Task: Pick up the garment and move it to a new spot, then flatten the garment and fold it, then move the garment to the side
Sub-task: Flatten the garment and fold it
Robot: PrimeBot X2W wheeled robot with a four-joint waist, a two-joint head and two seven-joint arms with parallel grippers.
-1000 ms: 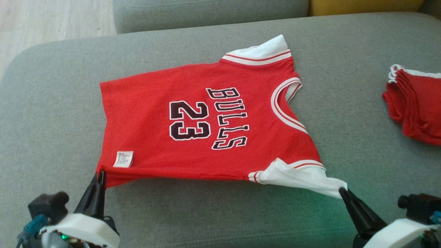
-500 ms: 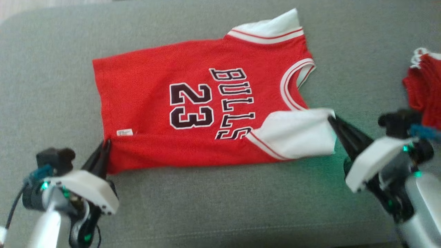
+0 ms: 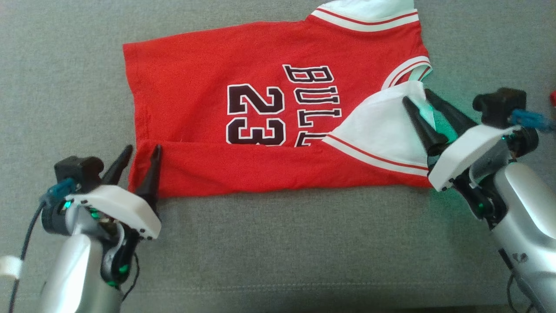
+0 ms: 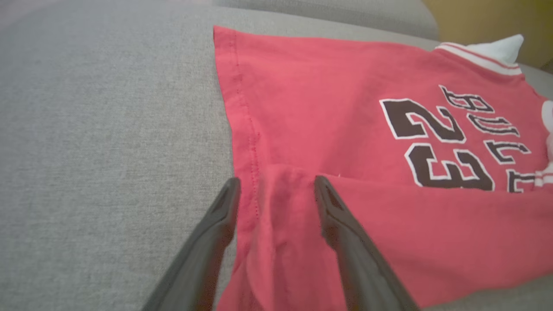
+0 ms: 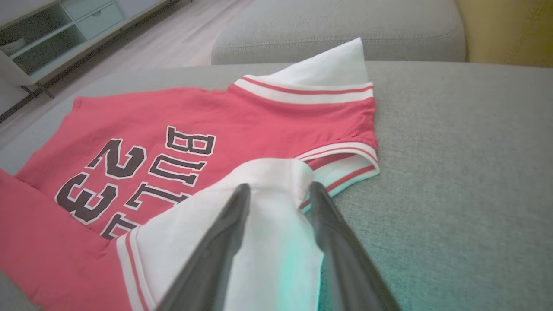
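Note:
The garment (image 3: 208,100) is a red jersey with "BULLS 23" and white sleeves, lying flat on the grey cushion. Its near long edge is folded up over the body. My left gripper (image 3: 143,148) is open, its fingers standing either side of the folded hem corner (image 4: 285,203); the left wrist view shows the left gripper (image 4: 277,180) with loose red cloth lying between the jaws. My right gripper (image 3: 417,95) is open over the folded-in white sleeve (image 3: 382,130). In the right wrist view the right gripper (image 5: 280,185) straddles the sleeve's tip (image 5: 276,172).
The grey sofa cushion (image 3: 278,243) stretches wide in front of the jersey. A sliver of another red item (image 3: 553,98) shows at the right edge. Beyond are a sofa backrest (image 5: 337,26), a yellow cushion (image 5: 505,30), and a pale shelf unit (image 5: 52,39) on wooden floor.
Both grippers carried the near hem and sleeve away from me, folding that edge over the jersey, then opened and let go. The head camera has tilted down.

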